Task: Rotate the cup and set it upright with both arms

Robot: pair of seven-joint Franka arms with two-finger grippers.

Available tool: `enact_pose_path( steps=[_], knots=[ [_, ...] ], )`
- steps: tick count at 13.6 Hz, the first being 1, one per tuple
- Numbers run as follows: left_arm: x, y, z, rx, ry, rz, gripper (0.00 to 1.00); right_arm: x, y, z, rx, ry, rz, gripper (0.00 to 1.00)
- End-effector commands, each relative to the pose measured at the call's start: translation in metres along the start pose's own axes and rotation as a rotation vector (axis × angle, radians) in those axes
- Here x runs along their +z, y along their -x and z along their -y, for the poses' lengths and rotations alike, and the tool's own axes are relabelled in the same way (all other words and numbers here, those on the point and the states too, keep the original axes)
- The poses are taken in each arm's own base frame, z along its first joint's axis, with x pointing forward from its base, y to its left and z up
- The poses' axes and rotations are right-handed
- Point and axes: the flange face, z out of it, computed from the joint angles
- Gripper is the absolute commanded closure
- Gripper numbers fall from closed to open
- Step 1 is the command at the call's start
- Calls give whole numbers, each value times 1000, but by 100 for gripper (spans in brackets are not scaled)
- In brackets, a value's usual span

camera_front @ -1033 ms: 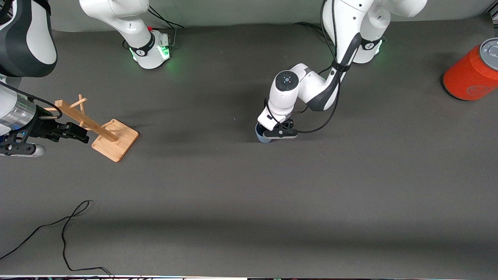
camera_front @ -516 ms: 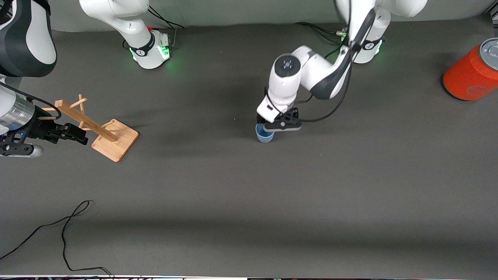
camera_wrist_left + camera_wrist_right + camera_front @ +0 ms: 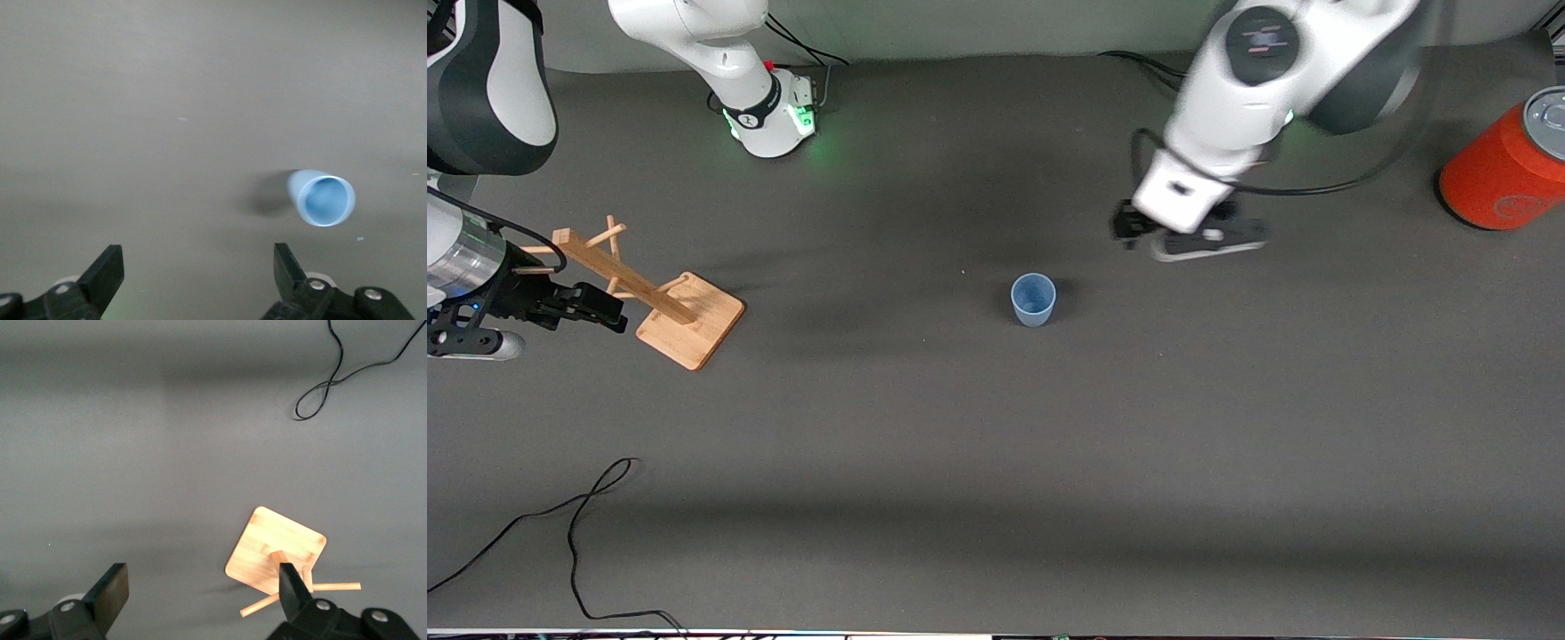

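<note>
One small light-blue cup (image 3: 1033, 299) is standing upright and empty mid-table, matte, tapered. The left gripper (image 3: 1190, 233) is hovering above the table beside it, fingers wide; the right gripper (image 3: 560, 307) is waiting, fingers spread, over a wooden peg rack (image 3: 660, 300).

The left gripper (image 3: 1192, 233) has let go of the cup (image 3: 1033, 299) and lifted away toward the left arm's end of the table, fingers wide apart. The cup now stands alone, mouth up.
</note>
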Motion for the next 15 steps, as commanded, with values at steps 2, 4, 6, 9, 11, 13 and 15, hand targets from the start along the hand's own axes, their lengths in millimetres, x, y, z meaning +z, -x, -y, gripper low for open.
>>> enact_pose_path(
  steps=[2, 4, 6, 9, 11, 13, 15],
  knots=[
    [-47, -45, 87, 66, 2, 59, 0, -17, 2, -1, -3, -3, -33, 0],
    [-56, -59, 113, 56, 12, 45, 0, -18, 2, -2, 0, -3, -33, 0],
    [-68, -77, 150, 47, 23, 27, 0, -18, 2, -1, 1, -3, -32, 0],
    [-78, -94, 200, 107, 31, 8, 0, -23, -1, -1, 10, -3, -41, 0],
    [-88, -102, 215, 154, 32, -9, 0, -24, -1, 0, 9, -4, -43, 0],
    [-95, -105, 221, 165, 21, 6, 0, -25, -1, 3, 6, -4, -43, 0],
    [-96, -108, 217, 166, 19, 1, 0, -29, 2, 3, -9, -4, -35, 0]
  ],
)
